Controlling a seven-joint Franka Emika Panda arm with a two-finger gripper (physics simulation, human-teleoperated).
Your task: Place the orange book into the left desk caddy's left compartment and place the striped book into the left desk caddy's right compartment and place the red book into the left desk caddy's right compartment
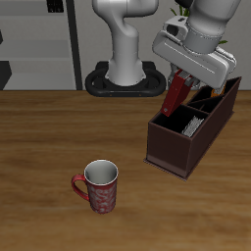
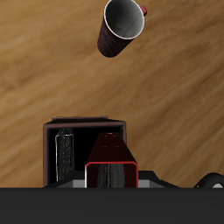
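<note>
The red book (image 1: 175, 96) is held clamped in the pincer (image 1: 179, 90) above the left desk caddy (image 1: 176, 147) – the striped book (image 2: 63, 156) is already stood in its right compartment (image 2: 86, 131) – so only this last drop appears left, the orange book being visible just behind the pincer.

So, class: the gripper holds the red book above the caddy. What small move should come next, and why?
Probably a short, straight lowering. The gripper holds the red book upright over the left desk caddy. In the wrist view the red book sits above the right compartment, beside the striped book already standing inside.
</note>
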